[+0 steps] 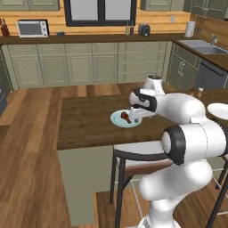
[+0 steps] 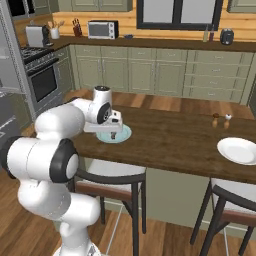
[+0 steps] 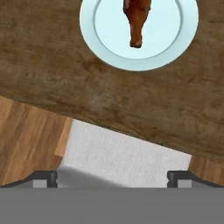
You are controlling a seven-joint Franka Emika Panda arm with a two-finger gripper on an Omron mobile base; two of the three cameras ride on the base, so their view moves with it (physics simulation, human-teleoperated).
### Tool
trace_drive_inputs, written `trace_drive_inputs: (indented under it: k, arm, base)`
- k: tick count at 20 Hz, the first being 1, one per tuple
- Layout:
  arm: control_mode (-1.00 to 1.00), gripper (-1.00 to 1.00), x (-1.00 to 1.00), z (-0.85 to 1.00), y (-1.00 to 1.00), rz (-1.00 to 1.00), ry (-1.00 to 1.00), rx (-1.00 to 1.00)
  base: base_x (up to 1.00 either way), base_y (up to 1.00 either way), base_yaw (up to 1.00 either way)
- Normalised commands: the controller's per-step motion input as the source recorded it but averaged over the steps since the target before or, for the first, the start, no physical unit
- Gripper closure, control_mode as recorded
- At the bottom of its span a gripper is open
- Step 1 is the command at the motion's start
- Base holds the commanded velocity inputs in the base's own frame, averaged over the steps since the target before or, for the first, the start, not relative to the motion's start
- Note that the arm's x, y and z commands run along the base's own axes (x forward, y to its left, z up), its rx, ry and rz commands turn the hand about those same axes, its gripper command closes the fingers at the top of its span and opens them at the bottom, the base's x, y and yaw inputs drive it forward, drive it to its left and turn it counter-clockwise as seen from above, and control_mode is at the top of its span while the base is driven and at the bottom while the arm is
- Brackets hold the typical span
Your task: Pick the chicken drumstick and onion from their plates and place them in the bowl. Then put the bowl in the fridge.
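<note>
A light blue plate (image 1: 119,119) (image 2: 122,134) (image 3: 100,39) lies on the dark wooden island counter (image 1: 89,120). The reddish-brown chicken drumstick (image 1: 125,117) (image 3: 136,19) rests on it, thin end toward the counter's near edge. My gripper (image 1: 134,116) (image 2: 114,134) (image 3: 113,179) hangs open well above the counter's near edge, short of the plate, pointing down, with nothing between its fingers. A plain white plate (image 1: 219,110) (image 2: 239,150) sits at the counter's right end and looks bare. The onion and the bowl are out of view. A grey-silver fridge edge (image 2: 6,70) shows at far left.
Two stools (image 1: 133,156) (image 2: 107,172) (image 2: 235,197) stand along the counter's near edge; the grey seat (image 3: 122,153) of one lies right under my hand. Salt and pepper shakers (image 2: 221,120) stand at the back right of the counter. A stove (image 2: 42,75) stands along the left wall, and green cabinets line the far wall.
</note>
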Motion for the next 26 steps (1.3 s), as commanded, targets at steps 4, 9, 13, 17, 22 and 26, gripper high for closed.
trace_drive_inputs:
  k: [4, 9, 13, 17, 22, 26]
  arm:
    - [-1.00, -1.00, 0.96, -0.22, 0.04, 0.07, 0.01, 0.00]
    - [-1.00, -1.00, 0.65, -0.36, 0.12, 0.01, 0.00, 0.00]
    - [-1.00, -1.00, 0.42, -0.46, 0.14, 0.00, 0.00, 0.00]
    - [-1.00, -1.00, 0.40, -0.32, 0.05, 0.00, 0.00, 0.00]
    - [-1.00, -1.00, 0.43, -0.22, 0.00, 0.00, 0.00, 0.00]
    - [-1.00, -1.00, 0.59, -0.25, 0.00, 0.02, 0.00, 0.00]
  base:
    - [0.00, 0.00, 0.00]
    - [0.00, 0.00, 0.00]
    - [0.00, 0.00, 0.00]
    - [0.00, 0.00, 0.00]
    - [0.00, 0.00, 0.00]
    - [0.00, 0.00, 0.00]
